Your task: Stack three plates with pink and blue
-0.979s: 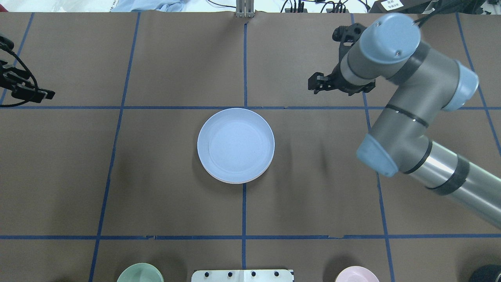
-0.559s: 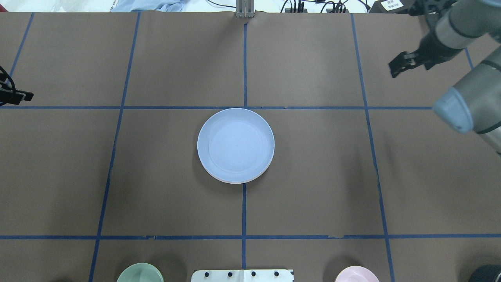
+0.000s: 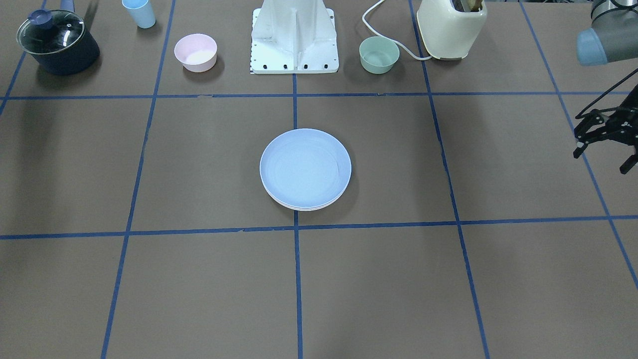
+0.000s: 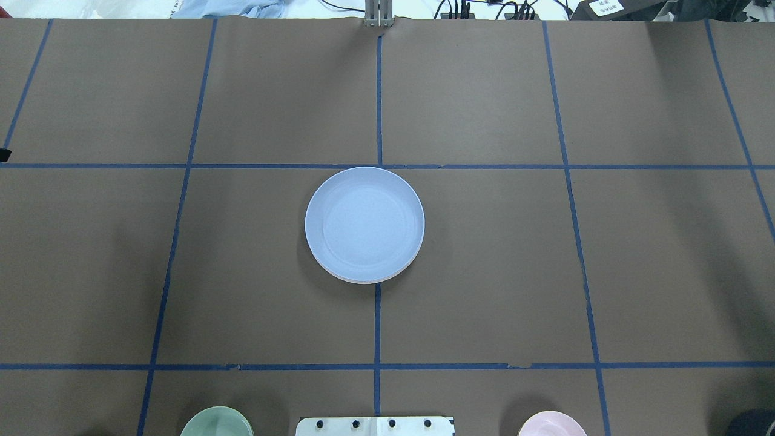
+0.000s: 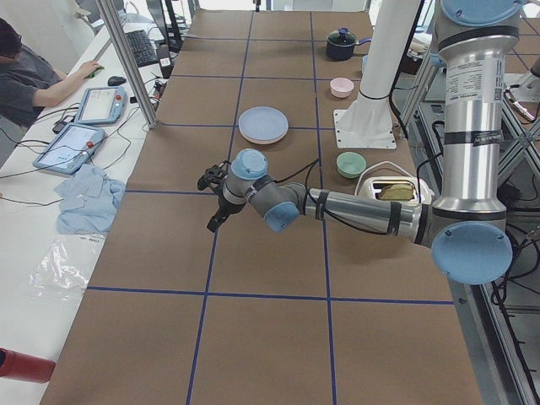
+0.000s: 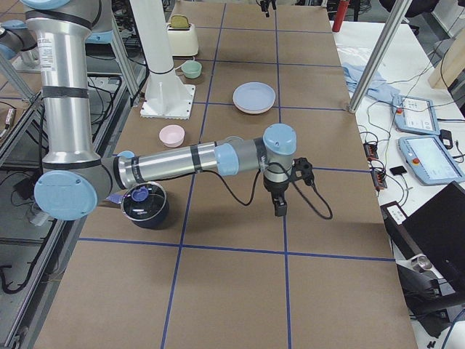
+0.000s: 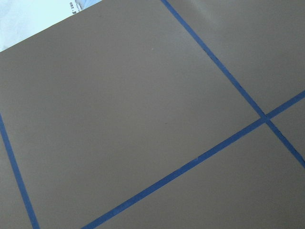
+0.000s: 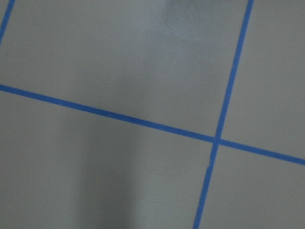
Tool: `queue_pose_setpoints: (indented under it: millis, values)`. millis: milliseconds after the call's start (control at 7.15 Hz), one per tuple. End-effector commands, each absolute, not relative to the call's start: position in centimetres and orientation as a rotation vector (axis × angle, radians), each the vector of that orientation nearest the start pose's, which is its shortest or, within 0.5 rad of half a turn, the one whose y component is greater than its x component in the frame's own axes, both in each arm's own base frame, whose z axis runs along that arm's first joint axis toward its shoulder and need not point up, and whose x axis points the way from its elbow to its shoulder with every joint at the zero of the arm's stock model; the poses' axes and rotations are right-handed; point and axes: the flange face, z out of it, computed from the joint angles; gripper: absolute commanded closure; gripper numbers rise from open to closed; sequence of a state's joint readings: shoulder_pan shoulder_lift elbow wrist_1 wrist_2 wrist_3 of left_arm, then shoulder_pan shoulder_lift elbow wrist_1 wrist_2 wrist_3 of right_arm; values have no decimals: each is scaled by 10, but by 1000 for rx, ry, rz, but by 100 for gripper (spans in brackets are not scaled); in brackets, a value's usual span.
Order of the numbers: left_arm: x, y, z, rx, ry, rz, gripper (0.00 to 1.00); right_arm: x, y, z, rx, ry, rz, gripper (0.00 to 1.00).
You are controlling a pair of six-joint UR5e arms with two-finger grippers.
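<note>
The light blue plate (image 4: 364, 224) lies on top of a stack at the table's middle, also in the front view (image 3: 305, 167). Pale rims of plates under it show at its edge (image 3: 304, 207); their colours are hard to tell. My left gripper (image 3: 600, 160) hangs open and empty at the table's left side, far from the stack, and also shows in the exterior left view (image 5: 211, 202). My right gripper (image 6: 280, 207) shows only in the exterior right view, high over bare table; I cannot tell whether it is open or shut. Both wrist views show brown table and blue tape, the left one also something white with print at its top-left corner.
Near the robot's base (image 3: 294, 37) stand a small pink bowl (image 3: 195, 52), a small green bowl (image 3: 379, 55), a light blue cup (image 3: 139, 12), a dark lidded pot (image 3: 57, 42) and a cream toaster (image 3: 451, 27). An operator sits beyond the table's far edge (image 5: 34, 72).
My right arm has swung away to the right and left the overhead view. My left gripper has drawn back off that view's left edge. The plate stack has not moved.
</note>
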State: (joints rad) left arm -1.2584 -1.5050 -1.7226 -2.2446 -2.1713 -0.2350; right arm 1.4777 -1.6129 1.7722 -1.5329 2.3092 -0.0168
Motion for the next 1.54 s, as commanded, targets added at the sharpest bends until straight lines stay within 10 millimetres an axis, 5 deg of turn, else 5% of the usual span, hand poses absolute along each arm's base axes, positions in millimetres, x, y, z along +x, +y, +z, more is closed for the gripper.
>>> queue_pose_setpoints:
  millis: [0, 559, 839, 1399]
  values:
    - [44, -490, 577, 443, 760, 213, 0, 44, -418, 646, 104, -742, -143, 0]
    - [-81, -469, 630, 168, 713, 172, 0, 46, -404, 661, 68, -743, -117, 0]
    - [-91, -456, 667, 94, 720, 108, 0, 45, -408, 665, 62, -743, -113, 0]
    - [-90, -468, 656, 122, 726, 84, 0, 45, -415, 656, 77, -747, -116, 0]
